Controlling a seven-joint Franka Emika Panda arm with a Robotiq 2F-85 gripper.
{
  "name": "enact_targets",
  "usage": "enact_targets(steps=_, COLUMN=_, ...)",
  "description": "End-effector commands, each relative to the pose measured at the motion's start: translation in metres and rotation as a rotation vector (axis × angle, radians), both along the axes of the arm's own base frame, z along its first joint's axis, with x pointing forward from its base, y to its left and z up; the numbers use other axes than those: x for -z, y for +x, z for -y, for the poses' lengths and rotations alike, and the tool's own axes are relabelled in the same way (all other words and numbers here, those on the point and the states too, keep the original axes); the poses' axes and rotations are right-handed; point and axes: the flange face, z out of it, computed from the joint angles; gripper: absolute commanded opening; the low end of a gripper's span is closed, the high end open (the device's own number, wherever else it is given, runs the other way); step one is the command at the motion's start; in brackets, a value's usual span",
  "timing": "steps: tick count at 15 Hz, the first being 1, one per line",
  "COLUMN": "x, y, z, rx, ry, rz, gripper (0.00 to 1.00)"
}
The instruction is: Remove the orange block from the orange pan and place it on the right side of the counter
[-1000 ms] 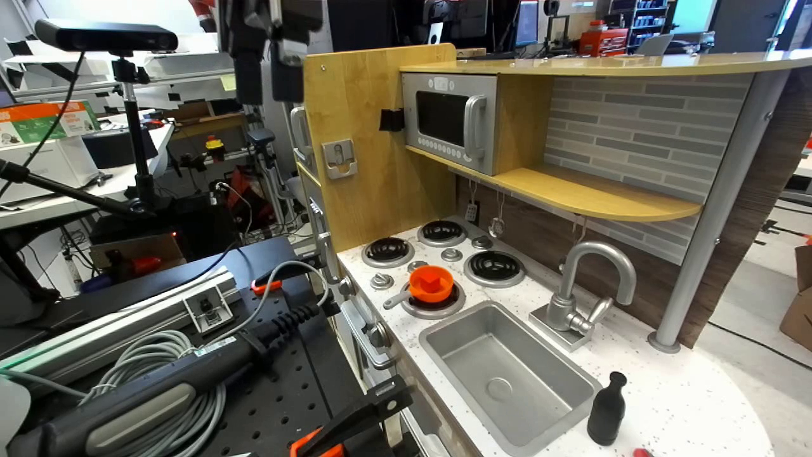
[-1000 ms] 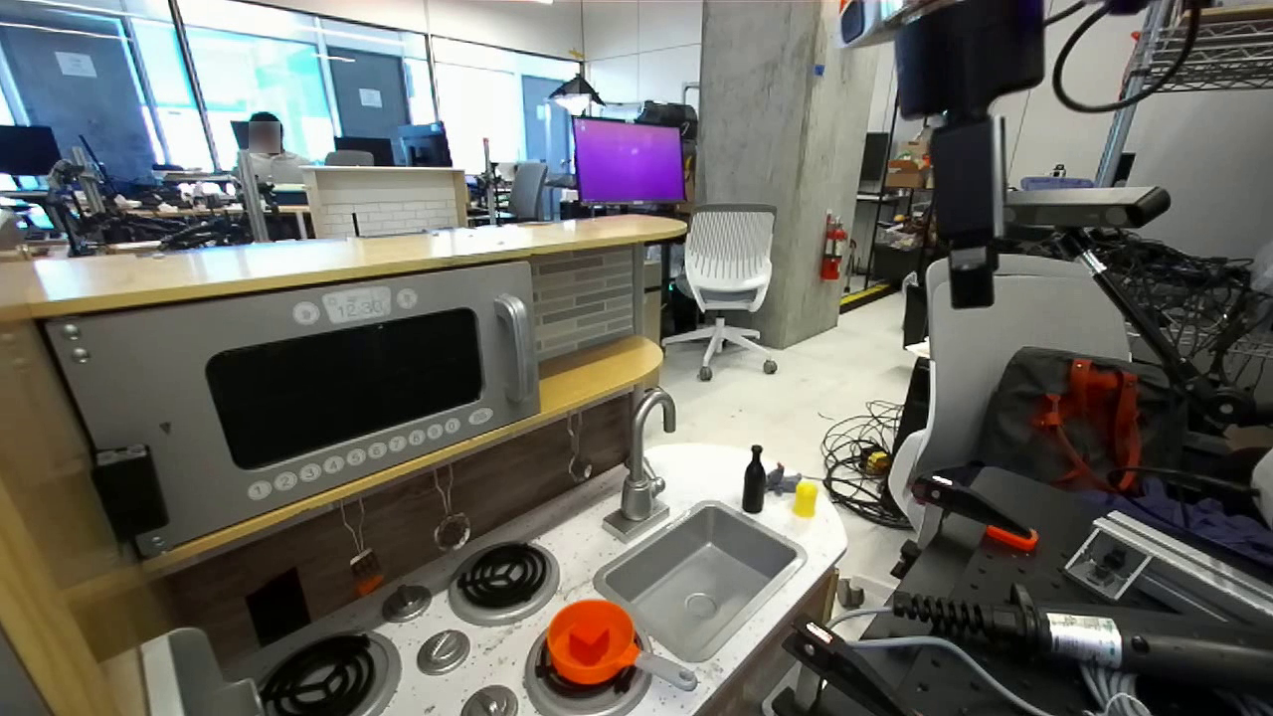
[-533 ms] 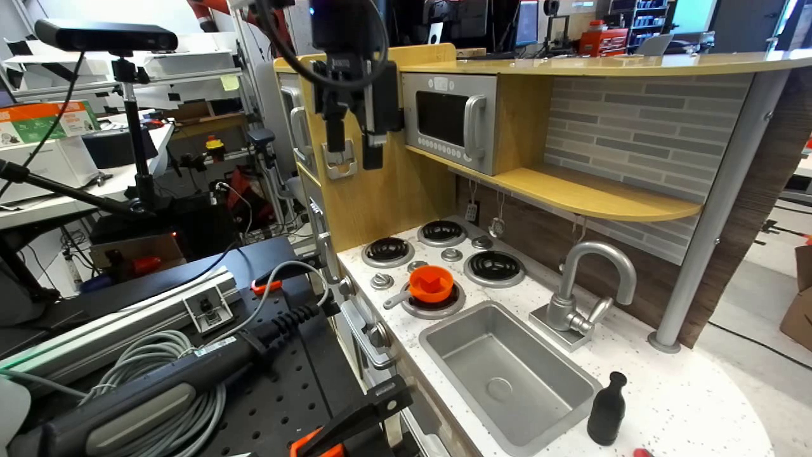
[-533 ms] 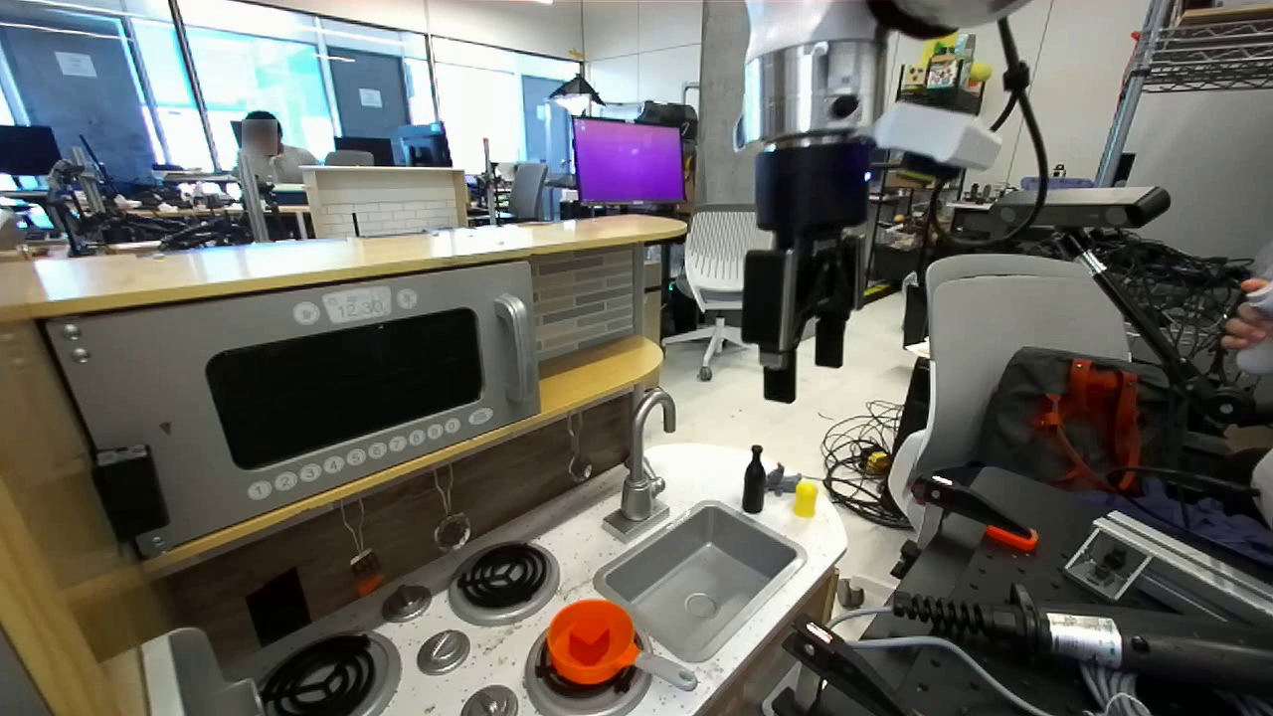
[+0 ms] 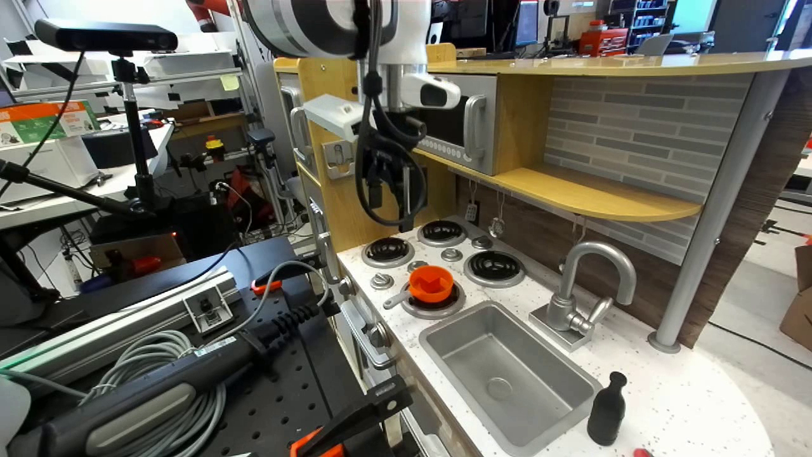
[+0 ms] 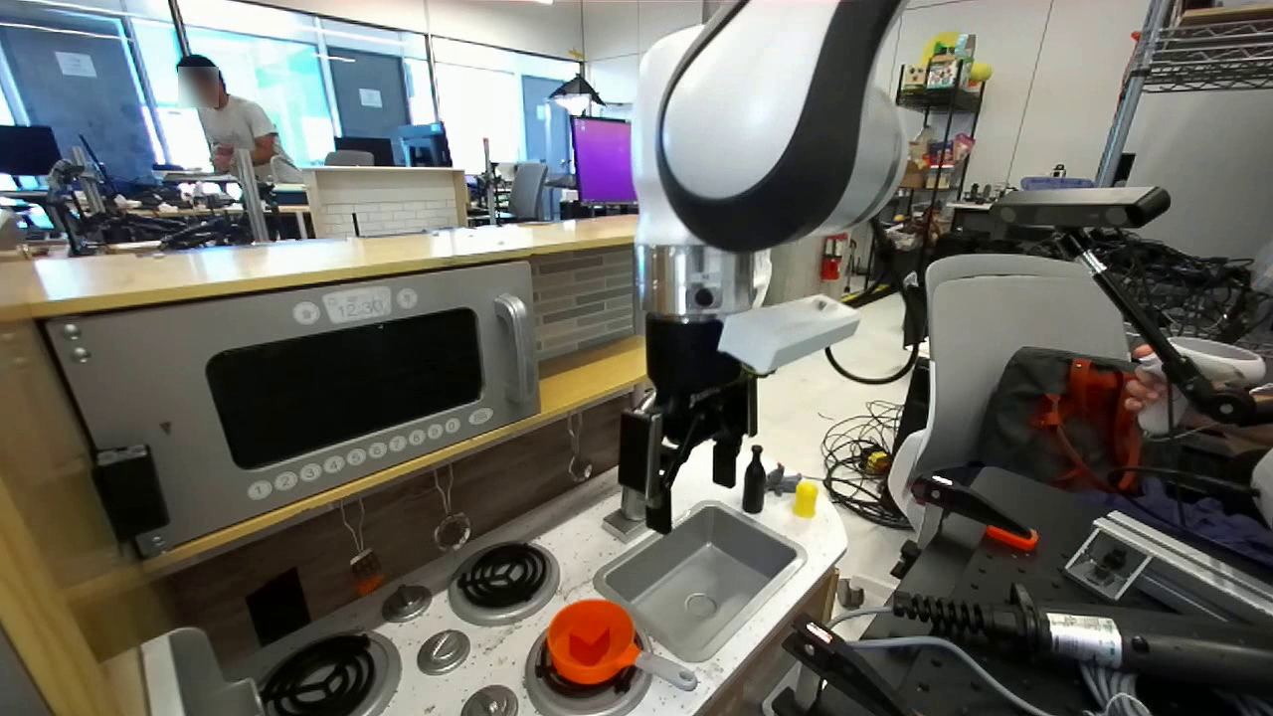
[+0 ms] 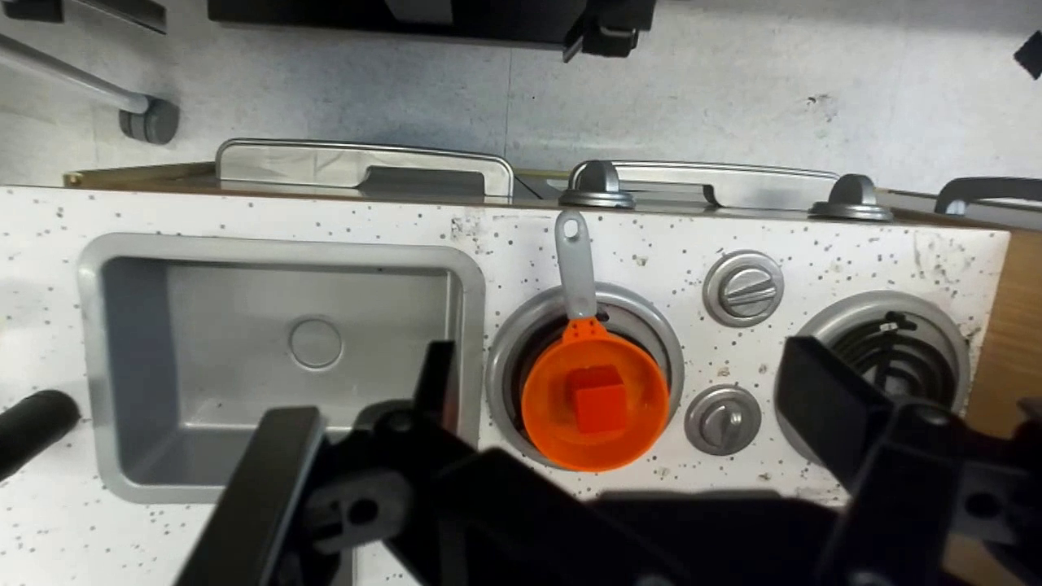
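While the tool (image 6: 693, 493) hangs above the tabletop (image 7: 521, 252), its jaws spread with nothing between them, the orange block (image 7: 600, 400) lies below it, inside the orange pan (image 7: 547, 417). The pan's raised wall is the likeliest snag — if the descent is off-centre, a jaw may catch the rim and tip the pan or slide it off the coil burner (image 7: 502, 374). Because block and pan are nearly one colour, depth could be misjudged. A weak grip might then let go over the sink (image 7: 285, 248), to one side of the tool — on the probable way to the right end.
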Motion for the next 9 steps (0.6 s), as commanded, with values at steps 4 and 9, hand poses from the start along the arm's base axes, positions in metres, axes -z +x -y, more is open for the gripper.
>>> enact_targets(steps=4, x=0.061, y=0.060, z=-0.029, rx=0.002, ry=0.030, rz=0.009, gripper=1.00)
enact_targets(steps=9, x=0.099, y=0.081, z=-0.039, rx=-0.018, ry=0.014, rz=0.007, gripper=1.00)
